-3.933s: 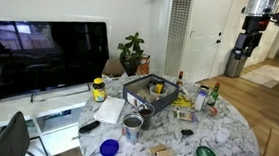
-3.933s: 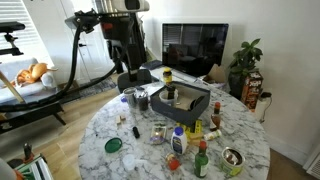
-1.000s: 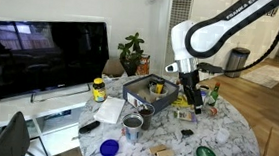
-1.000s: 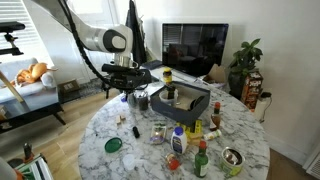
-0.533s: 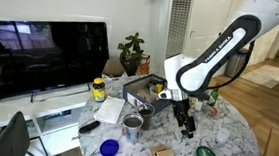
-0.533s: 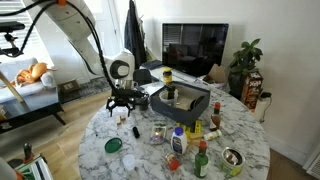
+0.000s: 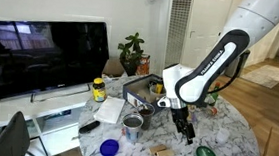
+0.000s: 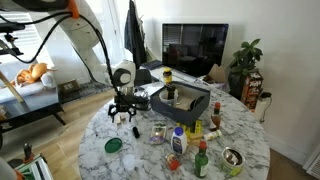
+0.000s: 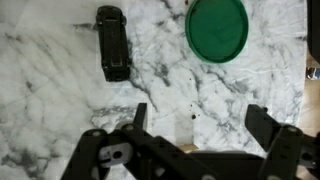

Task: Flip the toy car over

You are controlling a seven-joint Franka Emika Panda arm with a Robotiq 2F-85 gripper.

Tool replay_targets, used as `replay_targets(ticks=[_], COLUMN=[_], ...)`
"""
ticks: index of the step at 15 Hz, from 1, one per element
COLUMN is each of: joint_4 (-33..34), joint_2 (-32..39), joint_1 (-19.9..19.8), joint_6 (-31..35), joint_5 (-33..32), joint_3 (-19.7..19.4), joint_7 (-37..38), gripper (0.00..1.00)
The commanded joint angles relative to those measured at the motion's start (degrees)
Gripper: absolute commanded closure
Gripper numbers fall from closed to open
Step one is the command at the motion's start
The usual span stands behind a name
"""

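The toy car [image 9: 112, 42] is a small black oblong lying on the marble table, at the upper left of the wrist view. The green round dish [image 9: 217, 28] lies to its right. My gripper [image 9: 200, 125] is open and empty, hovering low over bare marble just short of both, its fingers not around the car. In an exterior view the gripper [image 8: 123, 113] hangs close above the table, with the car [image 8: 136, 130] and the green dish [image 8: 113, 145] just beyond it. In an exterior view the gripper [image 7: 185, 132] hides the car, and the dish [image 7: 206, 154] lies nearby.
On the round marble table [image 7: 230, 135] stand a grey tray box [image 7: 144, 88], a metal can [image 7: 132, 126], a blue dish [image 7: 109, 147], a tan wooden block [image 7: 160, 149] and several bottles [image 8: 200, 160]. A television [image 7: 41, 55] stands behind.
The arm has come down from high above and swung in over the table. The gripper now hovers low next to the toy car and stays open. The car has not moved.
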Motion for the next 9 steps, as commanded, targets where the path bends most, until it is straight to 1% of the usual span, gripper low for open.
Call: replay_targets(ticks=[1,5,9], joint_4=[0.83,2.25,4.16], joint_2=[0.96,2.62,4.76], joint_1=[-0.73,0.87,1.91], joint_6=[-0.31,-1.73,-2.46], joint_5=[-2.66,-7.90,-13.45], joint_3=[0.21,-1.39,-1.94], joint_7=[2.98,8.64,12.79], gripper=[0.00,0.00,0.00])
